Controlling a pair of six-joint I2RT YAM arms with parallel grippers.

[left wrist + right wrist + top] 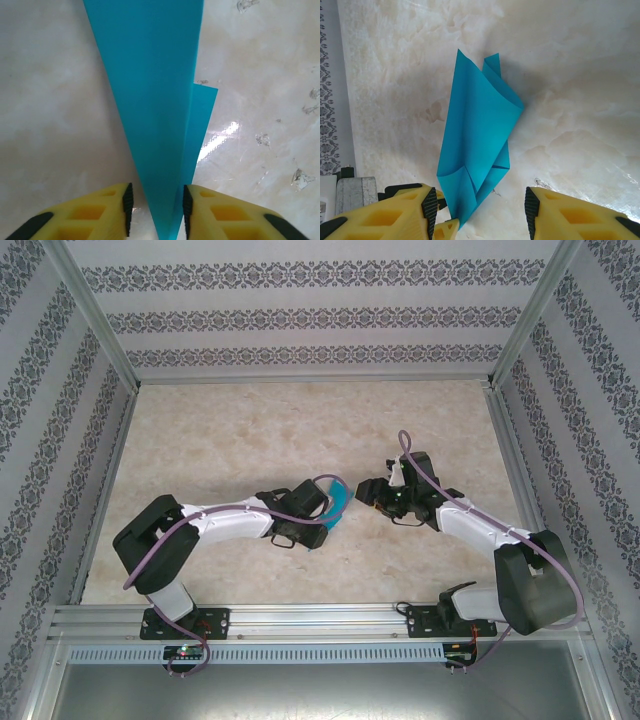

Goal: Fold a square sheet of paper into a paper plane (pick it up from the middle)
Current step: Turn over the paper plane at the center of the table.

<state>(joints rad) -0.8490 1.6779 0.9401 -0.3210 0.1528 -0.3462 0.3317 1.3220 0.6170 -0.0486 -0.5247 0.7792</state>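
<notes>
The cyan-blue sheet of paper (338,502) is partly folded, with creases and overlapping flaps. It lies on the table between my two grippers. In the left wrist view the paper (155,100) runs between the jaws of my left gripper (157,210). The right pad touches it, while a gap shows at the left pad. My left gripper (325,512) is open around the paper's narrow end. My right gripper (368,492) faces the paper (475,130) from the right. It is open (480,215) with nothing between its pads. One left-gripper fingertip (445,231) shows at the paper's lower end.
The marble-patterned table (250,430) stretches bare behind and beside the arms. Aluminium frame rails (310,380) and patterned walls close it in on three sides. Small shiny flecks (300,177) lie on the surface to the right of the paper.
</notes>
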